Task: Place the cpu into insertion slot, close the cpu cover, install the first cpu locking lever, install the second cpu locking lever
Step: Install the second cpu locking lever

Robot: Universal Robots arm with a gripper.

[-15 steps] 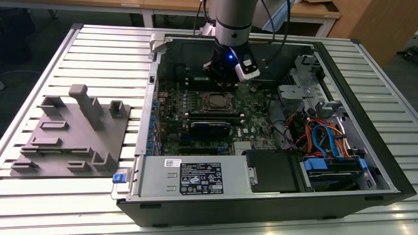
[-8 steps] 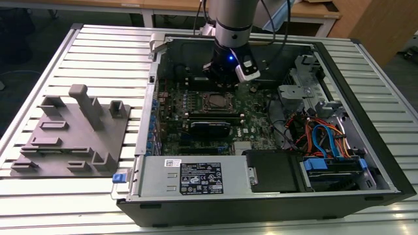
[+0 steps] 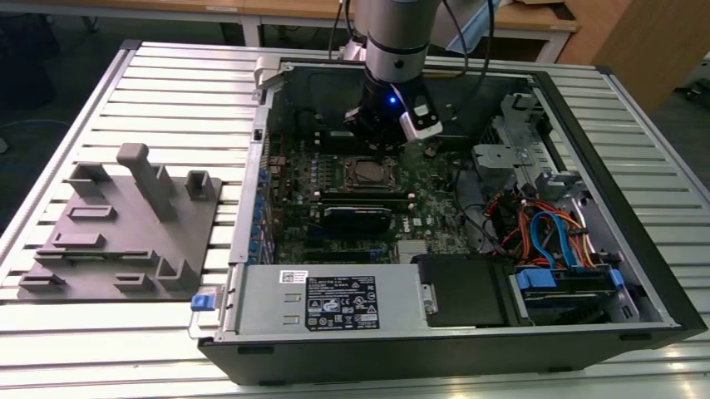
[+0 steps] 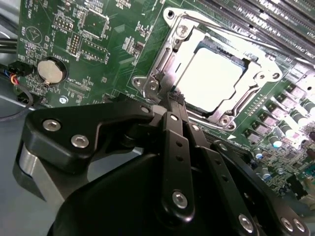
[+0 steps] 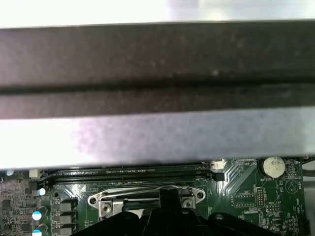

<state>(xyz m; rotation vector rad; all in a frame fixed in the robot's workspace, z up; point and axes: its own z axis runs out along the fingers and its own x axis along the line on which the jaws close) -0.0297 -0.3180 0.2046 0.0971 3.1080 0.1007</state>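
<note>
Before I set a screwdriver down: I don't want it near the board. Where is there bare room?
The slatted table is bare beyond the grey fixture, and along the front edge before the computer case. Inside it is crowded: the gripper hangs over the insertion slot, cables beside.

A slatted metal table (image 3: 133, 91) carries the open computer case (image 3: 444, 332), with a grey fixture block (image 3: 122, 241) beside it.

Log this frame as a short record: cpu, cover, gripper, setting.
cpu: seated in the insertion slot, silvery top showing
cpu cover: down over the cpu, framing it
gripper: fingers together, tips at the socket's edge by a corner
setting: open computer case on a slatted table; grey fixture beside it
</note>
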